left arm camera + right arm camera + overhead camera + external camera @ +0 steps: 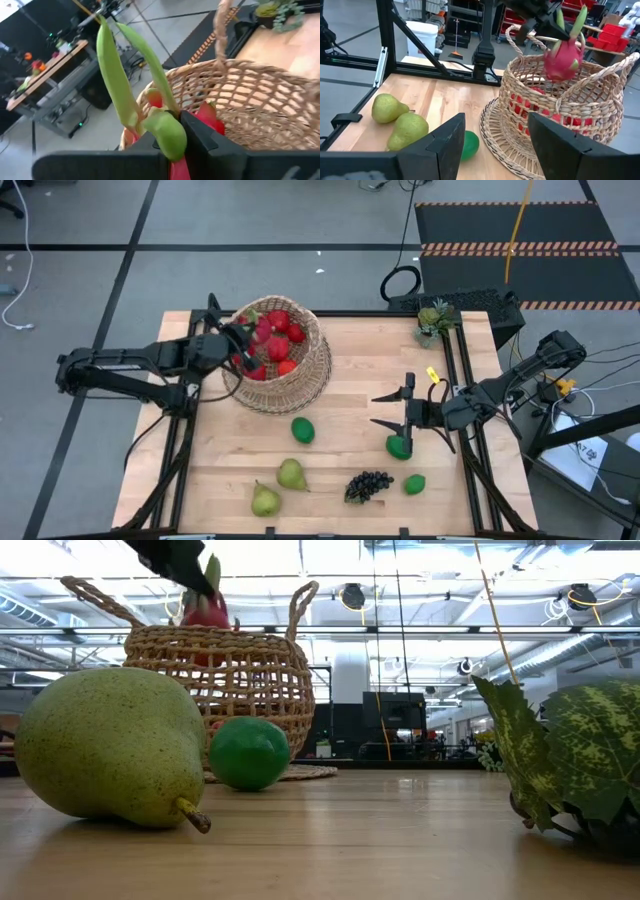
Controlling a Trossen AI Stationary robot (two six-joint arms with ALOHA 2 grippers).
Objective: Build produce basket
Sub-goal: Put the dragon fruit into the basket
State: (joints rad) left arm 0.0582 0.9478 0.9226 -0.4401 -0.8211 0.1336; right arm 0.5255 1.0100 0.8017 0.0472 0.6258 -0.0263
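The woven basket [300, 375] stands at the table's far left and holds several red fruits [277, 340]. My left gripper [243, 348] is over its opening, shut on a pink dragon fruit [562, 61], which hangs at rim height [205, 608]. My right gripper [390, 408] hangs open at mid right, above and just behind a green lime [399, 447], touching nothing. On the table's near part lie two more limes [302, 429] [414, 484], two pears [291, 474] [265, 500] and a dark grape bunch [368, 485]. My left gripper pinches the dragon fruit's green leafy scales [167, 142] between its two fingers, at the fruit's top end. The fingers reach in from the table's left, slanting a little downward. The pink body [560, 67] hangs below them, over the basket's opening and clear of the red fruits inside.
A small green potted plant [433, 320] stands at the far right corner. Black frame rails [462, 370] run along the table's left and right sides. In the low view a pear [110, 745] and a grape leaf [570, 750] fill the foreground.
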